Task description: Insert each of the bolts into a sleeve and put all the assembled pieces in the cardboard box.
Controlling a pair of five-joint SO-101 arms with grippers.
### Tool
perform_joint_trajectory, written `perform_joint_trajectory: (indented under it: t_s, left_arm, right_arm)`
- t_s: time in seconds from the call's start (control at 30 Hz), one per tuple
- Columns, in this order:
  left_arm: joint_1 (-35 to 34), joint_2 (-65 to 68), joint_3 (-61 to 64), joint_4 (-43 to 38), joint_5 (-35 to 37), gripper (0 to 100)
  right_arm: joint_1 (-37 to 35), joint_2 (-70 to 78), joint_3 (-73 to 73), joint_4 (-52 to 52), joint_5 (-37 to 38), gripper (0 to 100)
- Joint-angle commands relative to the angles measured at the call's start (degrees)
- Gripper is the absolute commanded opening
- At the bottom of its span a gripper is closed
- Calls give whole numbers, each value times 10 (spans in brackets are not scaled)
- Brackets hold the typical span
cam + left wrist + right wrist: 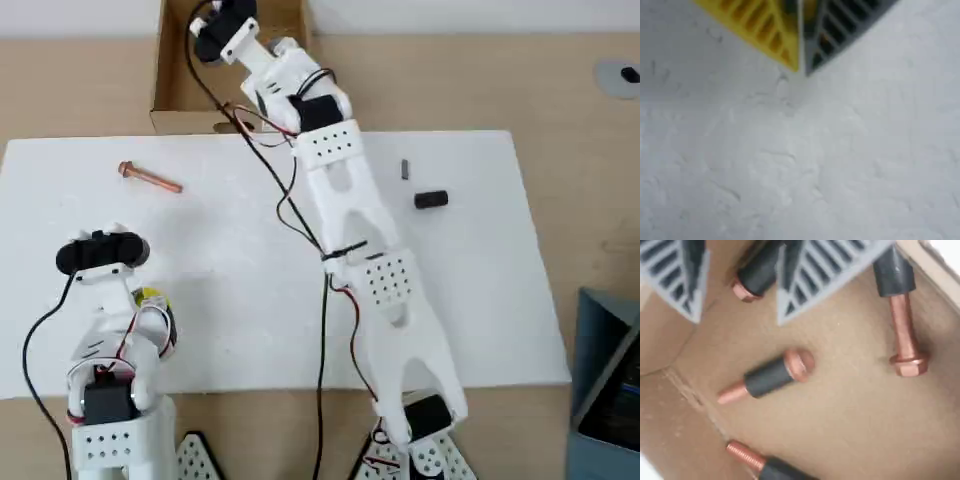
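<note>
A bare copper bolt (150, 177) lies on the white mat at the far left. A black sleeve (431, 199) lies on the mat's far right. My right gripper (737, 315) hangs open inside the cardboard box (172, 95), its grey fingers (807, 275) spread wide. Several assembled pieces rest on the box floor: one (770, 375) in the middle, one (900, 315) near a wall, one (755, 280) partly behind the fingers, and another (770, 467) cut off at the edge. My left gripper (801, 67) is shut on nothing, tips together just above the mat.
A small dark pin-like part (405, 169) lies close to the sleeve. The right arm (350, 220) stretches diagonally across the mat to the box, trailing cables. The left arm (105, 330) stands at the near left. A grey bin (605, 380) sits off the mat's right edge.
</note>
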Motion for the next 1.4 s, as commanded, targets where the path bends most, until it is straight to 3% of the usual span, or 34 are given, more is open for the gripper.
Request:
perform_joint_trajectory:
  t_s: [0.0, 0.2, 0.43, 0.63, 1.0, 1.2, 1.37]
  left_arm:
    - [-5, -3, -2, -13, -4, 3]
    - [-5, -3, -2, -13, -4, 3]
    - [-5, -3, -2, -13, -4, 3]
    - [-5, -3, -2, -13, -4, 3]
    - [-5, -3, -2, -13, -4, 3]
    - [-5, -3, -2, -13, -5, 3]
    - [-4, -3, -2, -13, -5, 3]
  right_arm:
    - [10, -24, -79, 56, 3, 124]
    - [10, -23, -199, 162, 3, 122]
    - [10, -87, -201, 228, 2, 12]
    - [7, -160, -202, 313, -4, 9]
    - [24, -291, -199, 525, -124, 9]
    - [86, -335, -187, 530, -191, 9]
    - [139, -415, -82, 531, -218, 9]
